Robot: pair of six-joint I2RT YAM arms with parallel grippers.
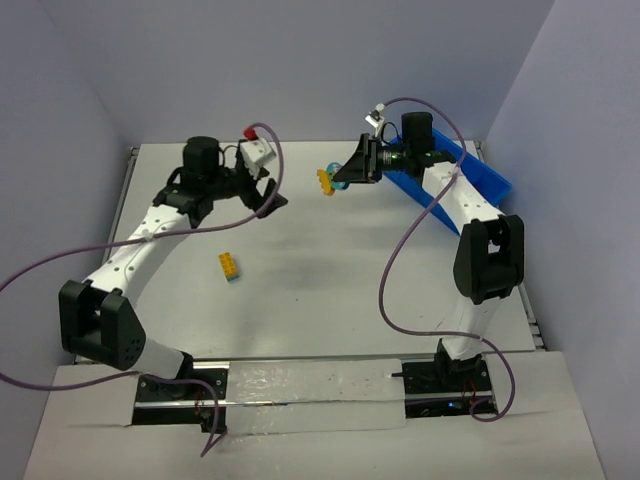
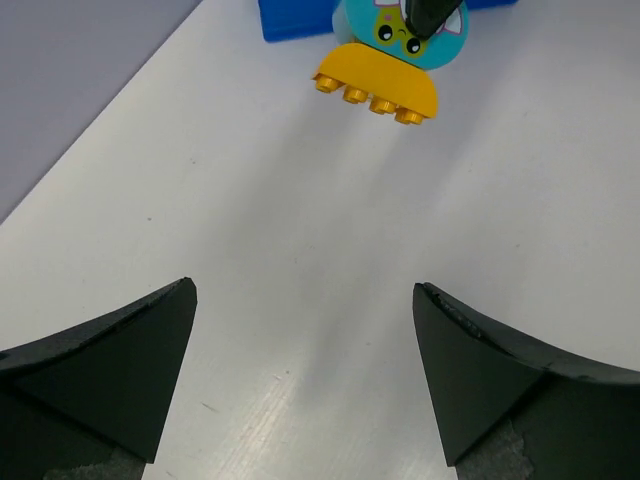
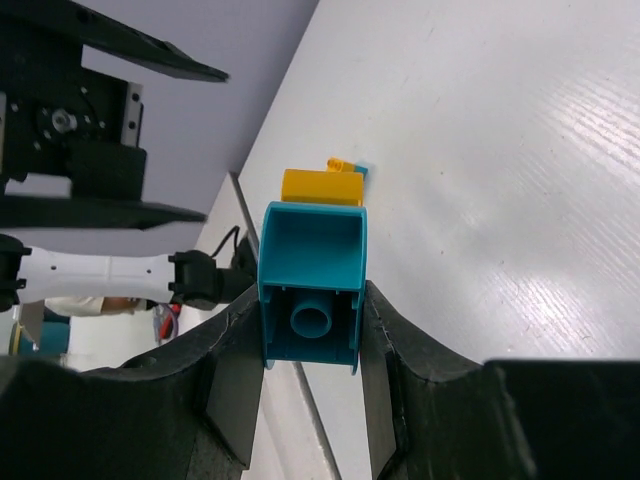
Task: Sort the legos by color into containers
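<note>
Teal brick (image 3: 310,290) clamped in the right gripper (image 3: 312,335), a yellow brick (image 3: 322,187) stuck to its far face; the pair hangs just left of the bin (image 1: 492,183). Left gripper (image 2: 305,370) stands wide and empty, facing the pair from further left. Risk: only the teal piece is gripped, so the yellow could shear off, or both land unsorted in one compartment. Another yellow-and-blue pair (image 1: 230,266) lies on the table (image 1: 330,300), well left of the bin. Right forearm (image 1: 455,195) overhangs the bin.
</note>
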